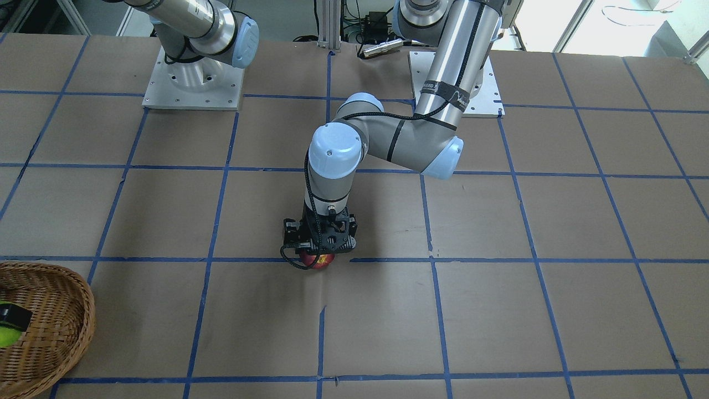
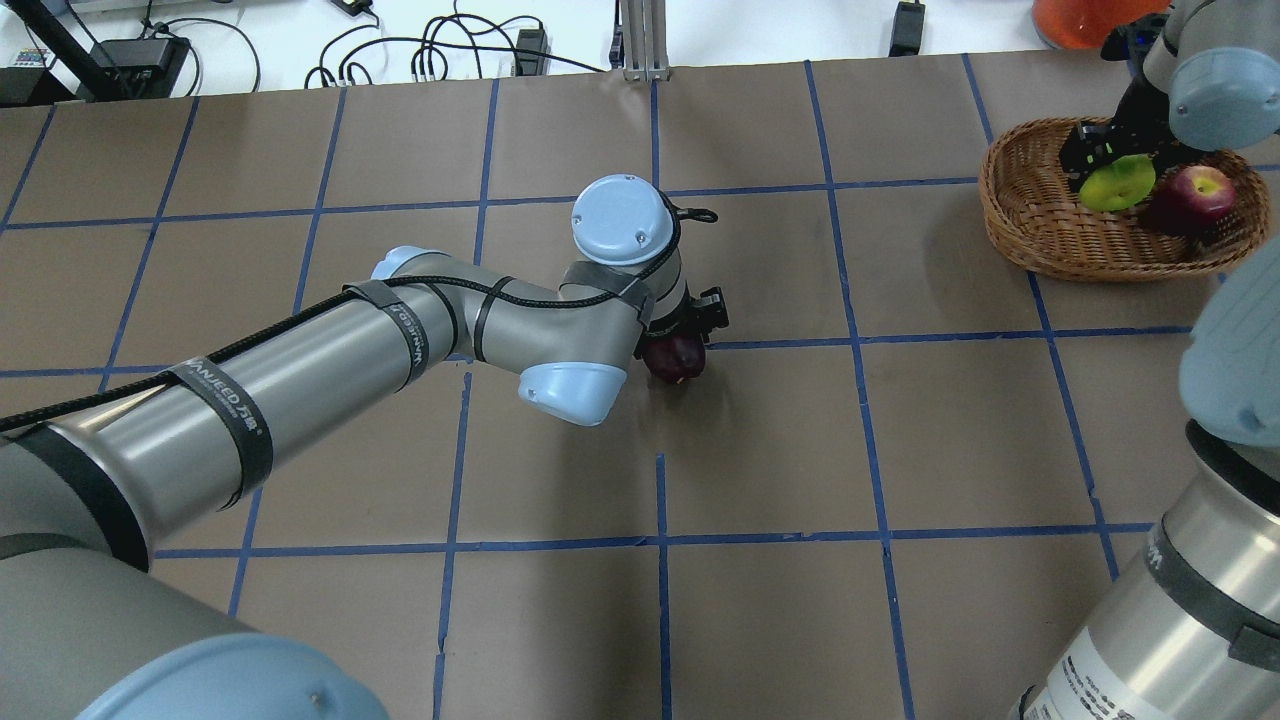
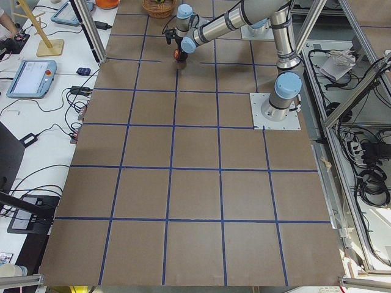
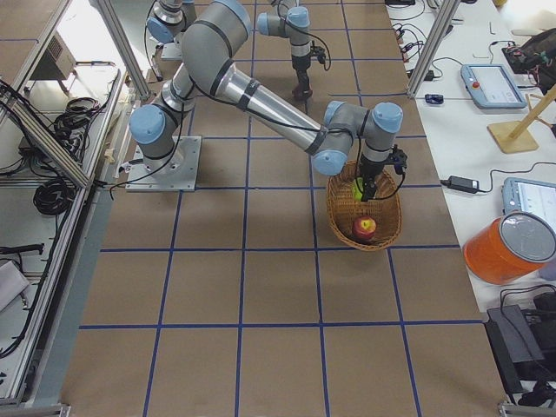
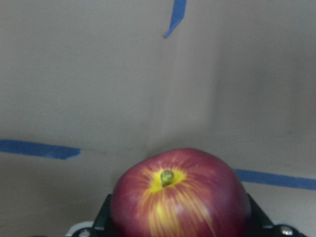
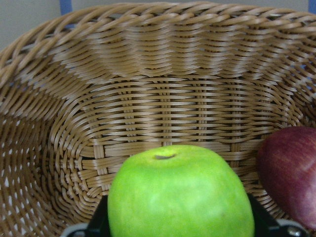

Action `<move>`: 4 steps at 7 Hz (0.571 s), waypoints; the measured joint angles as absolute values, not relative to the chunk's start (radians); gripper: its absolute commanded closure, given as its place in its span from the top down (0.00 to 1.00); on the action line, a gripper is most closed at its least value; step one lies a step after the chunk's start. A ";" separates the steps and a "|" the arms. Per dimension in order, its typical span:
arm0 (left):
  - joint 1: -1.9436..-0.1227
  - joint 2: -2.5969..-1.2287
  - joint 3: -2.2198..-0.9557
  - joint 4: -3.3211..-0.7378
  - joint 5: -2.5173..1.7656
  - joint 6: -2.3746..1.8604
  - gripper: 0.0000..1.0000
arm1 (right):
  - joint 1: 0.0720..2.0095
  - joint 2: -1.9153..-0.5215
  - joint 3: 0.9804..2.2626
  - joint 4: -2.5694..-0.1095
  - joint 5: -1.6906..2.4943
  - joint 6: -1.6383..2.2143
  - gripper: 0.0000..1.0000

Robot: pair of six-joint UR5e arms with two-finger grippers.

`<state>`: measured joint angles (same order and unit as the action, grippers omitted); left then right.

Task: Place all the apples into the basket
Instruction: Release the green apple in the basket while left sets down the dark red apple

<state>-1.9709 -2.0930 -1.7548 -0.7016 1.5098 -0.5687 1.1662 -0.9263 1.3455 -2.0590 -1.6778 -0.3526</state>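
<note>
Two arms work at once on a taped tabletop; the left claw stands over the middle of it, its fingers closed against both flanks of a maroon apple, stem up and streaked yellow at the hollow; whether the fruit rests on the paper or has just cleared it cannot be told. At the far right corner the right claw hangs inside the woven basket, closed round a green apple with the wicker wall just behind; a red apple already lies in the basket beside it, near but apparently not touching.

The apples look firm and smooth-skinned, with some weight for their size; waxy skin and a rounded form mean a grip taken off-centre could let one roll or squirt free. The widest girth, with the stem upright between the fingers, is likely the safest hold, as both claws have it. Hard squeezing or a long drop would probably bruise the flesh; the light wicker may shift if a claw knocks its rim.
</note>
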 measured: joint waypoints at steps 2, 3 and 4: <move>-1.934 -2.043 -1.761 -0.754 1.517 -0.499 1.00 | 1.143 -0.896 1.347 -2.087 -1.678 -0.354 1.00; -1.901 -1.986 -1.755 -0.835 1.520 -0.443 1.00 | 1.136 -0.894 1.345 -2.085 -1.678 -0.353 1.00; -1.858 -1.905 -1.740 -0.969 1.523 -0.378 1.00 | 1.133 -0.902 1.344 -2.074 -1.678 -0.352 1.00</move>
